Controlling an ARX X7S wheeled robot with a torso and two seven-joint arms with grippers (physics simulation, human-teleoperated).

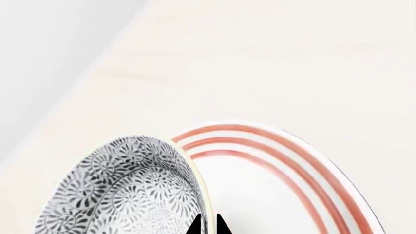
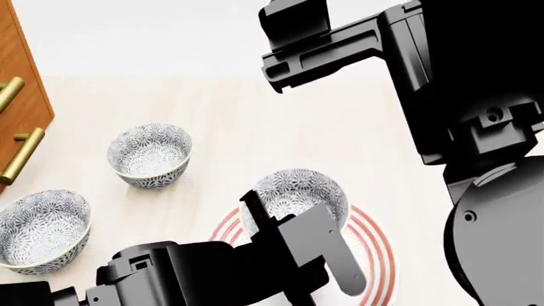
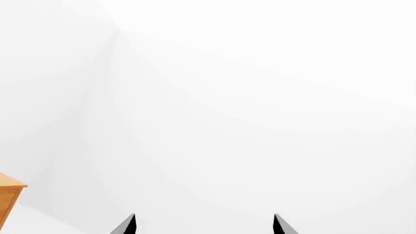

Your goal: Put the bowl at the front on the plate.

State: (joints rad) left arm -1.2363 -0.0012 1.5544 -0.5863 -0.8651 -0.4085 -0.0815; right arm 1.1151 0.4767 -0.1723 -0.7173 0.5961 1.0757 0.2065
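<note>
My left pincer [image 1: 209, 225] is clamped on the bowl [image 1: 126, 192] rim above the plate [image 1: 293, 175]. Glazed ceramic: rigid, slippery, breakable; grip the wall. Right pincer [image 3: 204, 225] is apart.

The left gripper [image 2: 285, 245] hides the plate's [image 2: 374, 245] near half.

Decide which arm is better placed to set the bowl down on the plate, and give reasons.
Left. Its gripper pinches the bowl rim over the plate. The right gripper is open, facing blank wall.
</note>
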